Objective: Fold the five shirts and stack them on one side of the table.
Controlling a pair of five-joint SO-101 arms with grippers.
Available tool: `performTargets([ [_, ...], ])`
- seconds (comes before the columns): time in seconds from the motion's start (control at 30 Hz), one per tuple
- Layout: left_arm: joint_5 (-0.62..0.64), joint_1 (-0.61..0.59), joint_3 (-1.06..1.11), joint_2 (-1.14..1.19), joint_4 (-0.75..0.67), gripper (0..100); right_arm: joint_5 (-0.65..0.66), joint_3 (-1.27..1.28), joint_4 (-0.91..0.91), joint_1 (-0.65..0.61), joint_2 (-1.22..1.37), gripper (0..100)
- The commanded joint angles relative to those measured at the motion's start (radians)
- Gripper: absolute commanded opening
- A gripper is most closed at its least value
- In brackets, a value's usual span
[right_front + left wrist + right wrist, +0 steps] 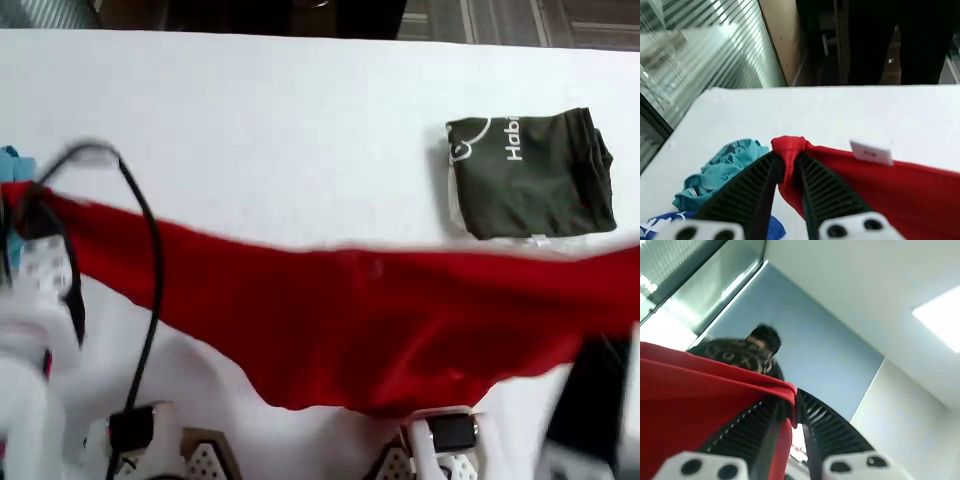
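A red shirt (370, 320) hangs stretched across the front of the table, held up at both ends and sagging in the middle. My left gripper (788, 160) is shut on one bunched corner of the red shirt (880, 190), close to a white label (871, 151). At the other end my right gripper (790, 401) is shut on the edge of the red shirt (690, 405) and is tilted up toward the ceiling. A folded dark green shirt (530, 175) lies flat at the back right of the white table (300, 120).
A crumpled teal shirt (725, 165) and a blue one (660, 225) lie at the table's left end under the left arm. A black cable (150, 260) loops over the red shirt on the left. The arm bases (440, 445) stand at the front edge.
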Motion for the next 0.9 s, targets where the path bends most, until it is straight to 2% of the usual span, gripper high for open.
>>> performTargets([
  [0.0,-0.002,-0.012,-0.021,-0.078,0.006,3,0.003,-0.031,0.010,0.007,-0.001,1.8],
  [0.23,-0.003,-0.012,0.061,-0.064,-0.037,3,0.000,0.029,-0.007,0.004,0.088,1.9],
  [0.57,-0.003,-0.012,0.277,0.130,-0.287,3,0.000,0.195,-0.140,0.002,0.387,1.9],
  [0.87,-0.003,-0.006,0.361,0.419,-0.563,3,0.008,0.351,-0.374,0.002,0.714,1.9],
])
